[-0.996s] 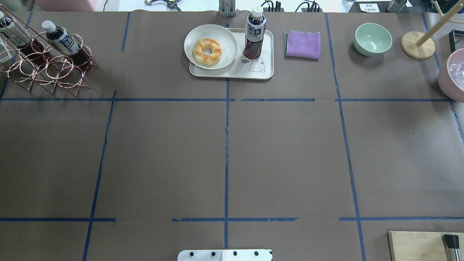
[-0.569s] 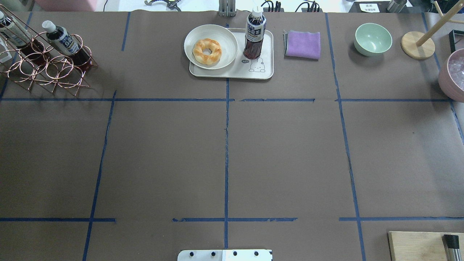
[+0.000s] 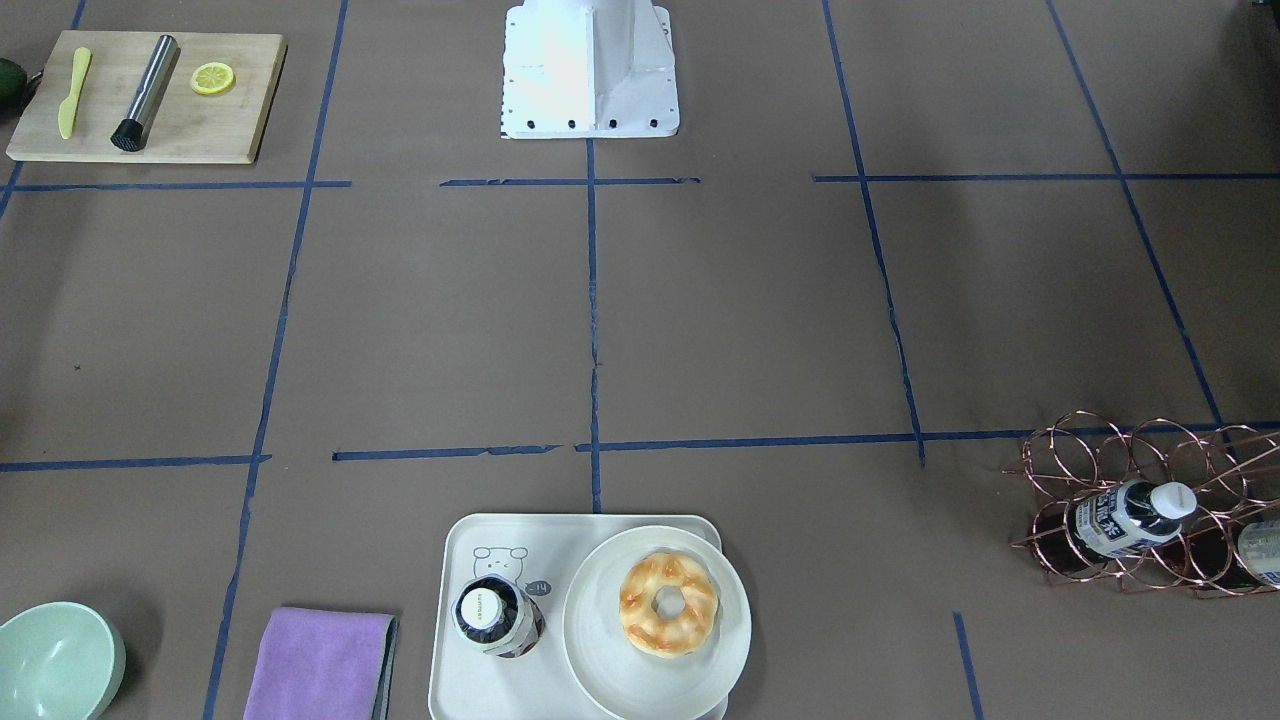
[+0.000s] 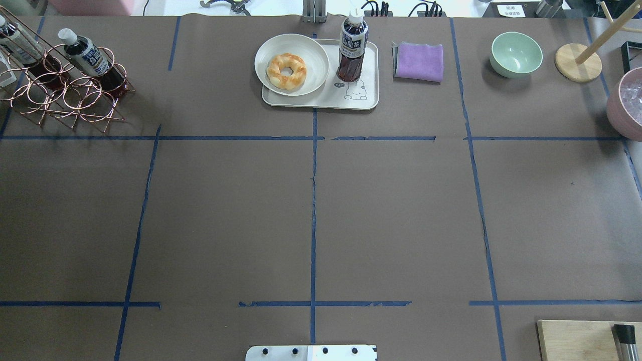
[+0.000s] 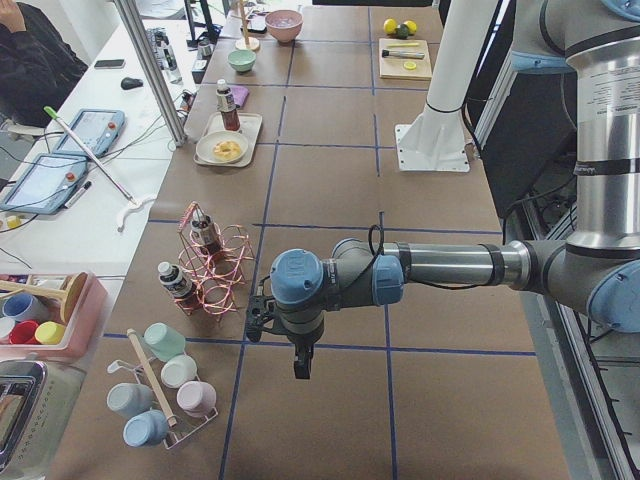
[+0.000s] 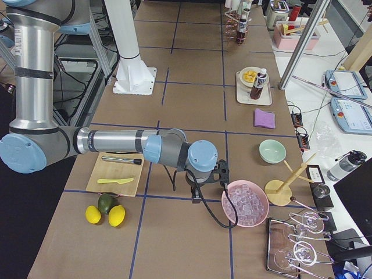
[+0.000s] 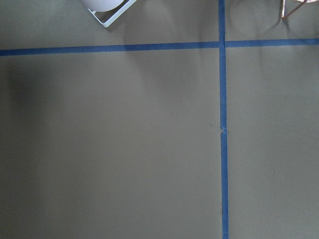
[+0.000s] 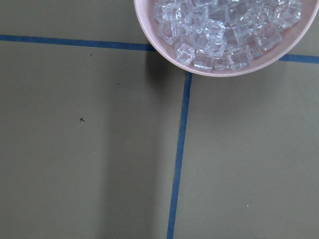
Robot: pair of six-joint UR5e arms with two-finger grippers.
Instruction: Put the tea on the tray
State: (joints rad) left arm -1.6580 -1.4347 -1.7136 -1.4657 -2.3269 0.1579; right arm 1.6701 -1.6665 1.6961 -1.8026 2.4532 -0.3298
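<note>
Far left, the copper rack point(image 4: 65, 90) holds two bottles. Next the plate point(image 4: 261, 60) with a doughnut point(image 4: 286, 71), and just clear of its edge the tea point(image 4: 352, 47) stands free on the tray point(image 4: 368, 75), long axis vertical, white cap up. The left arm point(image 5: 450, 265) stretches level and low over the tabletop point(image 4: 311, 210), its wrist by the rack. Left fingers point(image 5: 260, 318) apart or together? Can't tell. The right arm point(image 6: 116, 141) does likewise beside the pink ice bowl point(image 6: 244, 203), and I can't tell the right fingers point(image 6: 223, 172) either.
</note>
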